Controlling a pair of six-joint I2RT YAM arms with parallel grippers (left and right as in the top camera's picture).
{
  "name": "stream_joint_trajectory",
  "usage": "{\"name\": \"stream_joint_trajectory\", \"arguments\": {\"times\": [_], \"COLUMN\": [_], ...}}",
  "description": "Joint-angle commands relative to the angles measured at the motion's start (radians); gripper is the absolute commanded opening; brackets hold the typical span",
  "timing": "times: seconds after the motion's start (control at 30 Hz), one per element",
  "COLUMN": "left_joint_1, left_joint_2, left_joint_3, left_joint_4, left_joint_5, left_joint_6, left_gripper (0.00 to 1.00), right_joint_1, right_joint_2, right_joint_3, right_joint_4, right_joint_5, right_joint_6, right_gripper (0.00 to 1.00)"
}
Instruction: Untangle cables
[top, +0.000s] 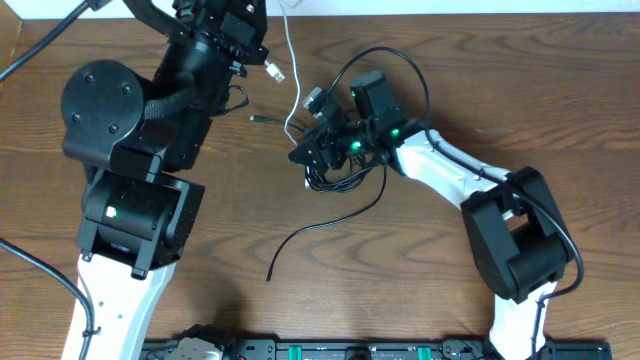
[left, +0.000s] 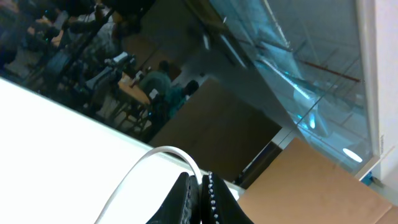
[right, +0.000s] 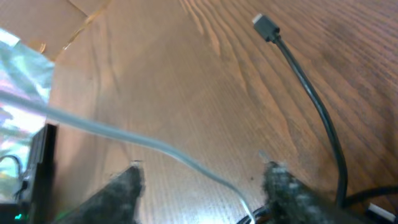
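The white cable (top: 297, 95) runs from the top edge down to the tangle, its plug (top: 272, 70) hanging beside my left gripper (top: 252, 40). In the left wrist view the left gripper (left: 200, 183) is shut on a loop of the white cable (left: 165, 152), lifted off the table. The black cable (top: 335, 170) lies bunched at the centre, with a tail curving to the front (top: 290, 245) and a plug (top: 257, 119) to the left. My right gripper (top: 310, 148) is at the tangle. Its jaws (right: 205, 180) stand open with the white cable (right: 155, 144) passing between them. The black cable (right: 317, 106) lies to the right.
The wooden table (top: 520, 80) carries both arms. The large left arm (top: 140, 150) fills the left side and the right arm (top: 510, 230) the right. Thick black robot wires (top: 30, 265) cross the left edge. A rail (top: 350, 350) runs along the front edge.
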Motion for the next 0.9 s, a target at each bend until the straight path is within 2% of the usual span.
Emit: {"name": "stream_joint_trajectory", "arguments": {"times": [0.0, 0.1, 0.17, 0.27, 0.33, 0.57, 0.87], "left_joint_1": [0.004, 0.005, 0.005, 0.005, 0.005, 0.005, 0.005], "left_joint_2": [-0.002, -0.002, -0.002, -0.002, -0.002, -0.002, -0.002], "left_joint_3": [0.028, 0.028, 0.028, 0.028, 0.028, 0.028, 0.028], "left_joint_4": [-0.014, -0.051, -0.085, -0.114, -0.163, -0.330, -0.510], "left_joint_5": [-0.006, -0.007, -0.007, -0.006, -0.006, -0.007, -0.007], "left_joint_6": [0.020, 0.020, 0.022, 0.048, 0.051, 0.120, 0.217], "left_gripper": [0.07, 0.07, 0.07, 0.07, 0.07, 0.07, 0.07], "right_joint_1": [0.029, 0.040, 0.041, 0.034, 0.011, -0.127, -0.254], "right_joint_2": [0.047, 0.054, 0.054, 0.053, 0.045, -0.053, -0.252], "right_joint_3": [0.016, 0.016, 0.016, 0.016, 0.016, 0.016, 0.016], "right_joint_4": [0.009, 0.013, 0.016, 0.016, 0.016, -0.010, -0.220], "right_joint_5": [0.085, 0.089, 0.089, 0.089, 0.083, -0.108, -0.083], "right_joint_6": [0.015, 0.014, 0.015, 0.021, 0.097, 0.230, 0.202], "right_gripper": [0.50, 0.46, 0.32, 0.18, 0.01, 0.01, 0.01]}}
